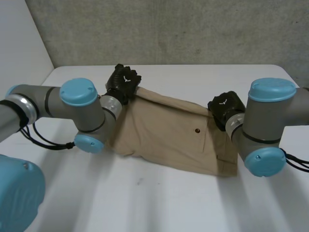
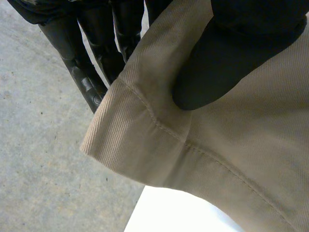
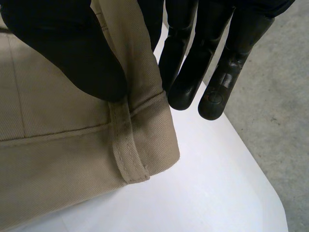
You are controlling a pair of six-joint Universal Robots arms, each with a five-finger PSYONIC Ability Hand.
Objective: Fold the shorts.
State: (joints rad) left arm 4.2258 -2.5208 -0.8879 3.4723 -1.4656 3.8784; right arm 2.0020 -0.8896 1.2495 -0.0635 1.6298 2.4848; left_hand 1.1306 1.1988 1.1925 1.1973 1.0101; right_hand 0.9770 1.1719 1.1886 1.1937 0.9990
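Observation:
Tan shorts (image 1: 169, 133) lie across the white table (image 1: 159, 203), their far edge lifted. My left hand (image 1: 122, 81) holds the far left corner, a hemmed leg end. In the left wrist view its thumb (image 2: 227, 58) presses the hem of the shorts (image 2: 145, 140) against the fingers (image 2: 91, 77) behind it. My right hand (image 1: 225, 108) holds the far right corner at the waistband. In the right wrist view its thumb (image 3: 72, 53) pinches the waistband of the shorts (image 3: 145, 140), beside a belt loop, against the fingers (image 3: 212, 82).
A grey concrete wall (image 1: 169, 29) rises behind the table's far edge. Both grey arms reach in from the sides, elbows low over the table. Bare table lies in front of the shorts.

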